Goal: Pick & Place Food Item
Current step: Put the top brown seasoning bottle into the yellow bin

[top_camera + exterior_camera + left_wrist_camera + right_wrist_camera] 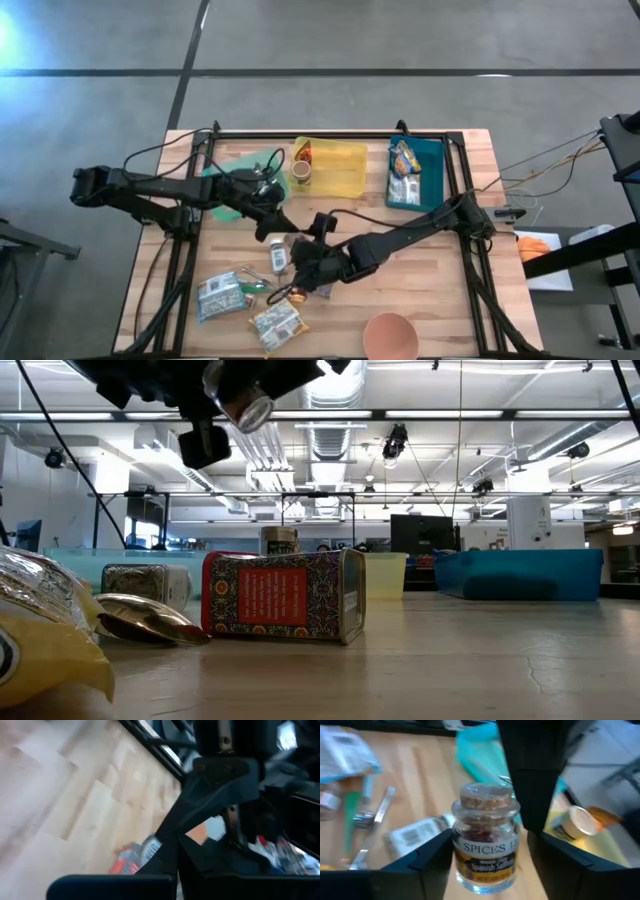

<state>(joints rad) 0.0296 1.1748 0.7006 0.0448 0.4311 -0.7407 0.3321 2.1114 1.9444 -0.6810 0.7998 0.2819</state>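
Right gripper (487,870): its two dark fingers stand apart by the width of one spice jar (485,840) and are closing on the glass from either side, not yet clamped on it. The jar is upright between them, cork stopper on top, with a label reading "Spices" and "Spanish Saffron". In the low view it shows raised above the wooden table (430,290). From above, gripper and jar lie forward of the yellow bin (335,168), toward the table's front edge.

Left gripper (272,222): fingers drawn fully together, holding nothing that can be made out. It lies just forward of the yellow bin's left corner and close to the right gripper.

Counts:
- Three bins: the yellow one, a teal bin (432,172) just to its right and a pale green one to its left.
- One small round can (300,172), inside the yellow bin at its left end.
- One red patterned tin (285,597), on its side forward of the yellow bin.
- One metal spoon (145,620), beside the tin.
- Two flat food packets (222,295), well forward of the yellow bin near the table's front-left corner.
- One pink bowl (390,335), at the front edge, farthest from the yellow bin.
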